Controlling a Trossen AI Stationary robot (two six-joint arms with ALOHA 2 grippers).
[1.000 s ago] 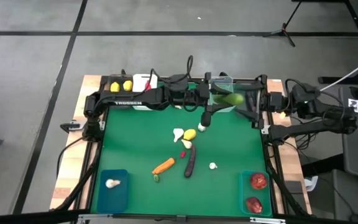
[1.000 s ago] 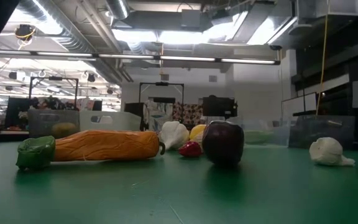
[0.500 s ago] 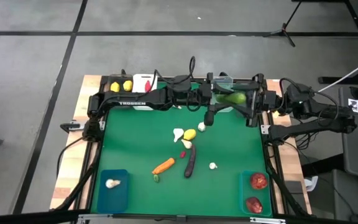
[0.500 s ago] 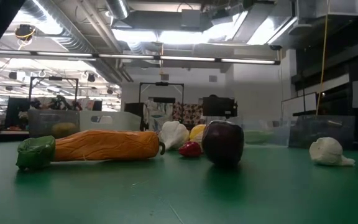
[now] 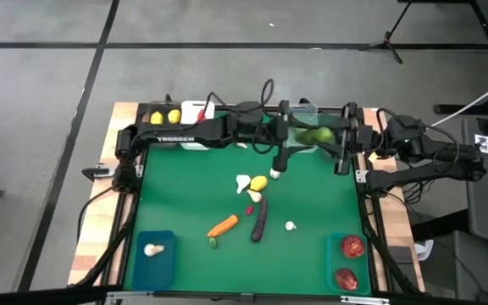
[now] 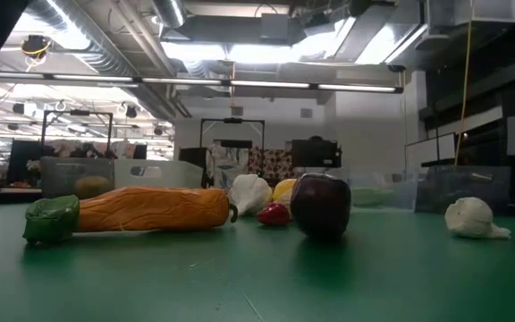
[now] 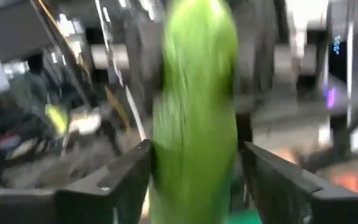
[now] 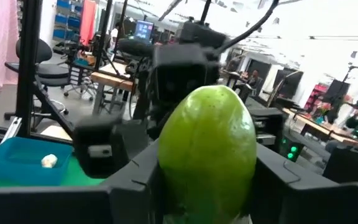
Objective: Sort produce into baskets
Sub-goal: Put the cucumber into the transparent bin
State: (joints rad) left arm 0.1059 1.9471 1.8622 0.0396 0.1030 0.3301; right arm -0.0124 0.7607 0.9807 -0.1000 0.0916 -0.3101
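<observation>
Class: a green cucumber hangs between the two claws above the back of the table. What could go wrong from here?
1. The green cucumber is in mid-air where the left claw and right claw meet; if the right claw's grip is poor, it may drop onto the green mat.
2. It could land beside the clear bin, not in it.

Handover at the far edge of the desk: right gripper (image 8: 207, 186) has closed in from wide open and now clamps the green cucumber (image 5: 316, 134). Left gripper (image 7: 194, 171) has started loosening, its fingers (image 7: 114, 180) standing just off the cucumber's sides. Cucumber shifted slightly toward the right arm.
</observation>
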